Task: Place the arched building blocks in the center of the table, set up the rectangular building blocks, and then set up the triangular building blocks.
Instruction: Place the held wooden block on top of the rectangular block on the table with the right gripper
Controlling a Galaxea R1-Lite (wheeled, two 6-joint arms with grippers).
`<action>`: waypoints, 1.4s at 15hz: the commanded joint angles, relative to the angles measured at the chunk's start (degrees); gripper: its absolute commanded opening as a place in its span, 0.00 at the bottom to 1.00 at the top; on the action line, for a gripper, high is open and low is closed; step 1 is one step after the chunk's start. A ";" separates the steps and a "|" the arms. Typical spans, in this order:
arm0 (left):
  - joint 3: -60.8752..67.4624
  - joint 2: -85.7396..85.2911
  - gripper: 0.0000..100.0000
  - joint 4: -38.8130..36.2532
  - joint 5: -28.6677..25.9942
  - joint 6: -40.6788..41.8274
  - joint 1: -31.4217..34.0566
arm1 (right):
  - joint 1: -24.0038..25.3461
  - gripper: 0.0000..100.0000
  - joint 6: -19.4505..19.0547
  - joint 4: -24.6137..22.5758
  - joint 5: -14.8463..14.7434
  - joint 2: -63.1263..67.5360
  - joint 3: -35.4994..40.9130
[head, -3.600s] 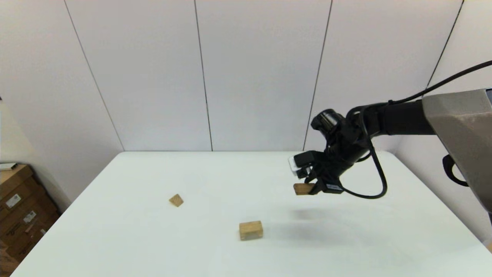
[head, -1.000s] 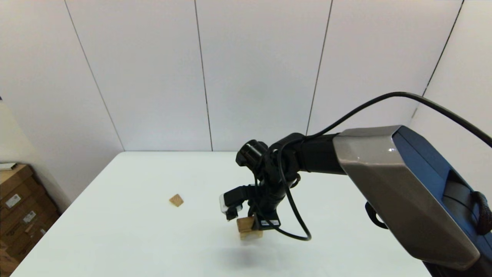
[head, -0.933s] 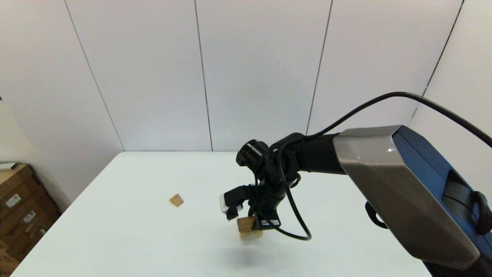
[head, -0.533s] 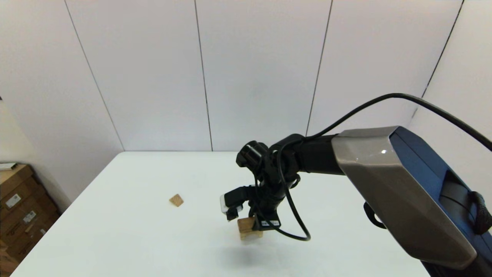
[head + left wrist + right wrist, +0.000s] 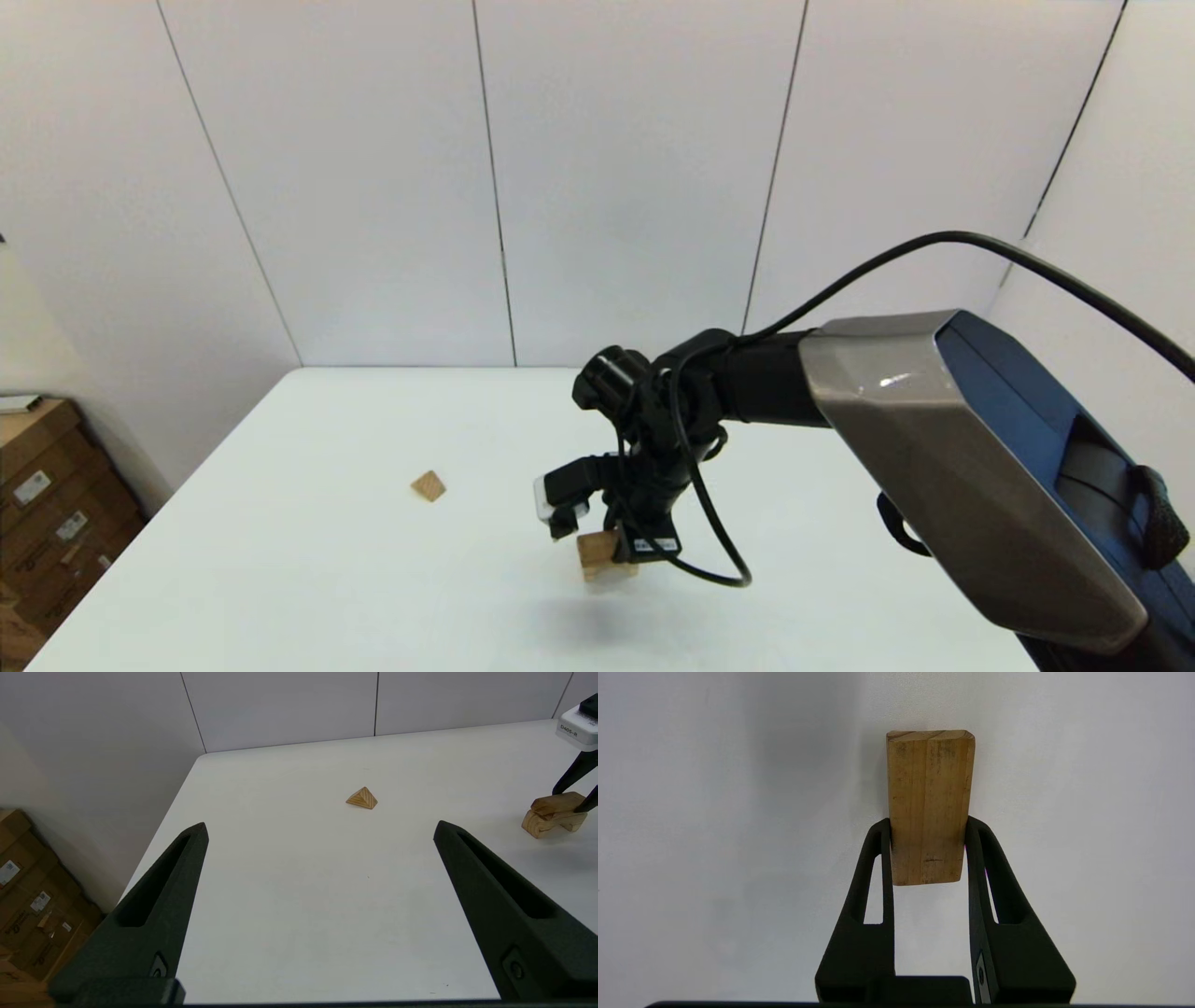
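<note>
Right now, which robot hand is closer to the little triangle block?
Hard to say. The right gripper is across the table, fingers shut on the rectangular block. The left gripper hangs open, facing the triangular block.

The flat rectangular building blocks (image 5: 928,802) slab sits across the top of the arched building blocks (image 5: 546,824), notch downward, mid-worktop (image 5: 327,560). The small triangular building blocks (image 5: 428,485) wedge lies well apart, left of the arch and slightly farther back.
</note>
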 commanded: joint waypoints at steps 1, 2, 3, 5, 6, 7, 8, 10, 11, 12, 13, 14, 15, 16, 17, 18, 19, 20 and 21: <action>0.00 0.07 1.00 -0.06 -0.03 0.01 0.02 | 0.01 0.00 -0.39 0.26 -0.03 0.19 -0.02; 0.00 0.07 1.00 0.02 -0.03 0.01 0.02 | 0.01 0.00 -0.39 0.17 -0.03 0.19 -0.02; 0.00 0.07 1.00 0.02 -0.03 -0.08 0.02 | 0.01 0.00 -0.39 0.17 -0.03 0.19 -0.02; 0.00 0.07 1.00 -0.06 -0.03 0.01 0.02 | 0.01 0.00 -0.39 0.17 -0.03 0.19 -0.02; 0.00 0.07 1.00 -0.06 -0.03 -0.08 0.02 | 0.01 0.00 -0.39 0.17 -0.03 0.11 -0.02; 0.00 0.07 1.00 -0.06 -0.03 0.01 0.02 | 0.01 0.00 -0.39 0.26 -0.11 -0.07 -0.02; 0.00 0.07 1.00 -0.06 -0.03 -0.08 0.02 | 0.01 0.00 -0.39 0.26 -0.11 -0.16 -0.02; 0.00 0.07 1.00 -0.06 -0.03 -0.08 0.02 | 0.01 0.00 -0.48 0.26 -0.82 -0.33 -0.02; 0.00 0.07 1.00 0.02 -0.03 -0.08 0.02 | 0.01 0.00 -0.48 0.34 -1.17 -0.42 -0.02; 0.00 0.07 1.00 -0.06 -0.03 0.01 0.02 | 0.01 0.00 -0.48 0.34 -1.17 -0.68 -0.02; 0.00 0.07 1.00 0.02 -0.03 -0.08 0.02 | 0.01 0.00 -0.48 0.34 -1.17 -0.77 -0.02; 0.00 0.07 1.00 0.02 -0.03 -0.08 0.02 | 0.01 0.00 -0.48 0.26 -1.17 -0.77 -0.02; 0.00 0.07 1.00 0.02 -0.03 0.01 0.02 | 0.01 0.00 -0.48 0.26 -1.17 -0.60 -0.02; 0.00 0.07 1.00 -0.06 -0.03 -0.08 0.02 | 0.01 0.00 -0.48 0.34 -1.17 -0.51 -0.02; 0.00 0.07 1.00 0.02 -0.03 -0.08 0.02 | 0.01 0.00 -0.48 0.26 -1.17 -0.42 0.07; 0.00 0.07 1.00 0.02 -0.03 -0.08 0.02 | 0.01 0.00 -0.48 0.26 -1.17 -0.33 -0.02; 0.00 0.07 1.00 0.02 -0.03 -0.08 0.02 | 0.10 0.00 -0.48 0.26 -1.17 -0.24 -0.02; 0.00 0.07 1.00 -0.06 -0.03 -0.08 0.02 | 0.10 0.00 -0.48 0.26 -1.17 -0.24 -0.02; 0.00 0.07 1.00 0.02 -0.03 -0.08 0.02 | 0.10 0.00 -0.48 0.26 -1.17 -0.16 -0.02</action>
